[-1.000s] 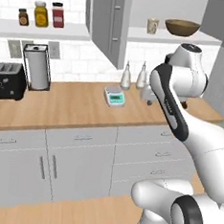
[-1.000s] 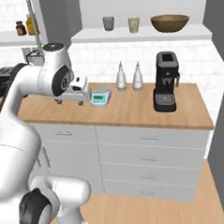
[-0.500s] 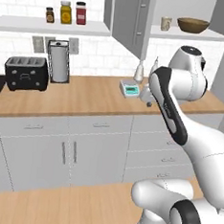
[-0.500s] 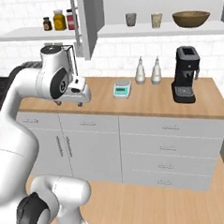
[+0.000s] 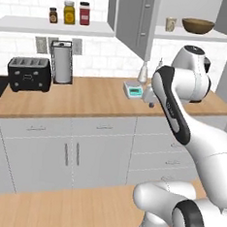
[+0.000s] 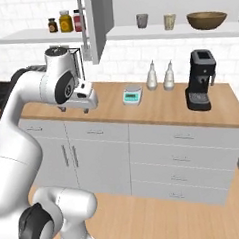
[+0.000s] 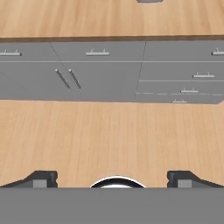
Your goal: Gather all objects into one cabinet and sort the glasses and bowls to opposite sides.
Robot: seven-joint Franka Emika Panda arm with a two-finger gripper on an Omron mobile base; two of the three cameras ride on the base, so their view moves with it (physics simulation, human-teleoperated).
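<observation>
Hand view: end effector point(image 7: 112, 178) spread wide, nothing between the fingertips point(image 7: 43, 178), aimed down at the wooden floor point(image 7: 109, 131) with the grey base cabinets point(image 7: 100, 78) beyond. Right base view: end effector point(image 6: 76, 107) hanging over the front edge of the bench point(image 6: 156, 106), apart from everything on it. Small scale point(image 6: 132, 95) just beyond, toward the wall; two bottles point(image 6: 159, 76) and coffee machine point(image 6: 200, 87) farther along. Up above, on the cabinet's white shelf point(image 6: 176, 32): dark grey cup point(image 6: 142, 21), cream cup point(image 6: 169, 21), wooden bowl point(image 6: 206, 20) side by side, well apart from the end effector. Cabinet door point(image 6: 98, 22) swung open. Orange-red cup not made out.
</observation>
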